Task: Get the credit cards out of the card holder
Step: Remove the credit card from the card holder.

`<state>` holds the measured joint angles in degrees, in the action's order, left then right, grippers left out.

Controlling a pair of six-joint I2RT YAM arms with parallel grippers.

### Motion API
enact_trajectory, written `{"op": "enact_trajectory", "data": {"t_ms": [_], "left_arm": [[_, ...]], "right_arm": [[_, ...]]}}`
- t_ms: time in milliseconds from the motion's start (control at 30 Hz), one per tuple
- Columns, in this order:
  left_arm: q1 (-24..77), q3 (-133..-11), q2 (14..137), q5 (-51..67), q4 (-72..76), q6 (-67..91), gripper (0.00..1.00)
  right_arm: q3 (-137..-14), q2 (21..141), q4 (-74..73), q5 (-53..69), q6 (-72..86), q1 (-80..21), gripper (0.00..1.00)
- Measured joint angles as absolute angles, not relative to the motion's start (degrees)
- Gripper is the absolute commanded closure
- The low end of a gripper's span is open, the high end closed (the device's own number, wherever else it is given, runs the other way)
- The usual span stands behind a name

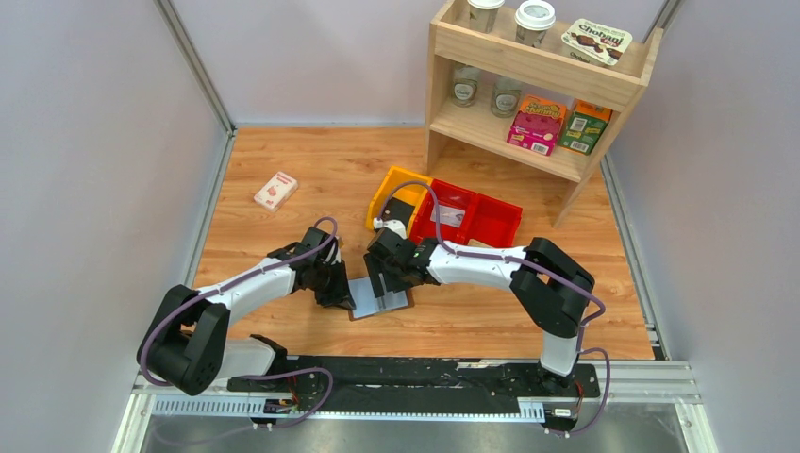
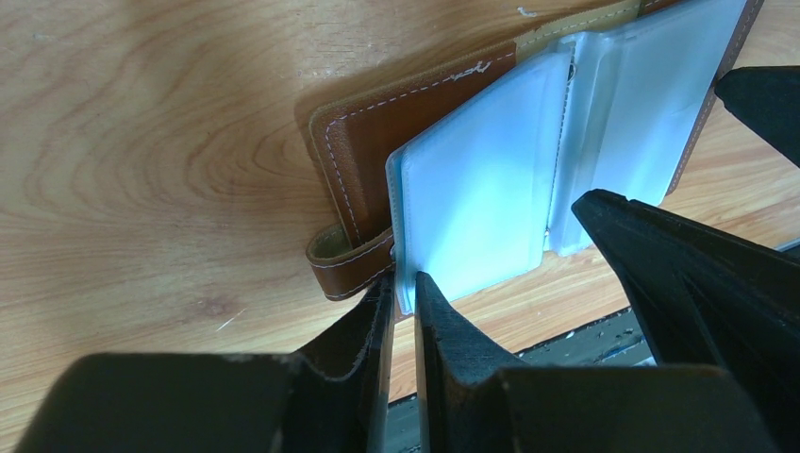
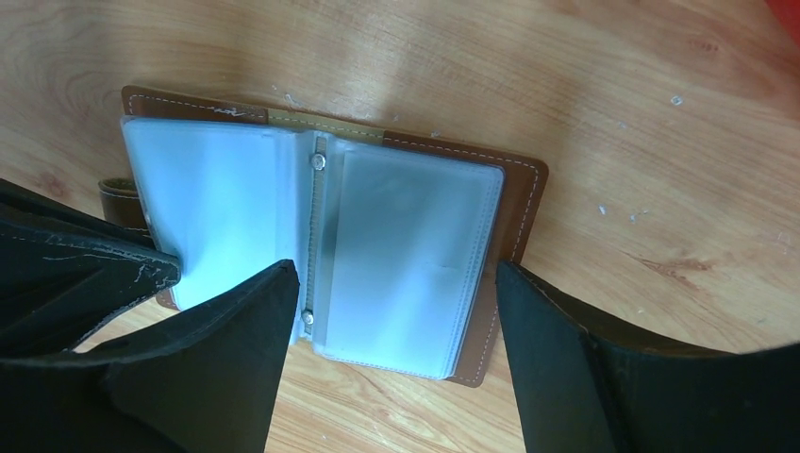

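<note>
Packaging first: a small white-and-red cardboard box (image 1: 275,191) lay at the upper left of the wooden worktop (image 1: 321,160), well apart from the work. Right of it, in the lower middle of the top view, the left claw (image 2: 404,293) sat at the left edge of the task's thing. Its jaws stood almost together. In the left wrist view they appeared to pinch the near corner of the frosted plastic sleeve (image 2: 472,198) on that side.

The thing itself, a small flat brown leather-like bifold card holder (image 1: 380,302), lay opened flat on the worktop between the two claws, with its pale grey-blue sleeves facing up.

Further right, the right claw (image 3: 394,283) hung over the holder's right half with jaws spread wide. One finger was beside the riveted spine and the other just off the brown right edge, and it held nothing. Whether any card sat in the sleeves I could not tell through the frosting.

Behind, a yellow plastic bin (image 1: 382,193) and red plastic bins (image 1: 495,222) sat right of centre, and a wooden shelf (image 1: 528,58) stood at the upper right.

By my judgement the step in hand was steadying the opened holder to reach a first pocket; no card was out. The next move would call for the right claw to narrow, find a card's edge at a sleeve mouth and draw it out along the pocket.
</note>
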<state>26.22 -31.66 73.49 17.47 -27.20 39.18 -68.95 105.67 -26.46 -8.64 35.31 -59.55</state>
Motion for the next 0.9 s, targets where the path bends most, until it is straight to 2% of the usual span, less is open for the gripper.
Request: {"op": "enact_trajectory", "data": {"t_ms": [500, 900], "left_arm": [[26.2, -31.7, 73.5, 17.5, -27.2, 39.1, 0.79], [26.2, -31.7, 73.5, 17.5, -27.2, 39.1, 0.79]], "right_arm": [[-68.9, 105.7, -25.6, -5.9, 35.2, -59.5, 0.32], [-68.9, 102.3, -22.1, 2.9, 35.1, -59.5, 0.31]]}}
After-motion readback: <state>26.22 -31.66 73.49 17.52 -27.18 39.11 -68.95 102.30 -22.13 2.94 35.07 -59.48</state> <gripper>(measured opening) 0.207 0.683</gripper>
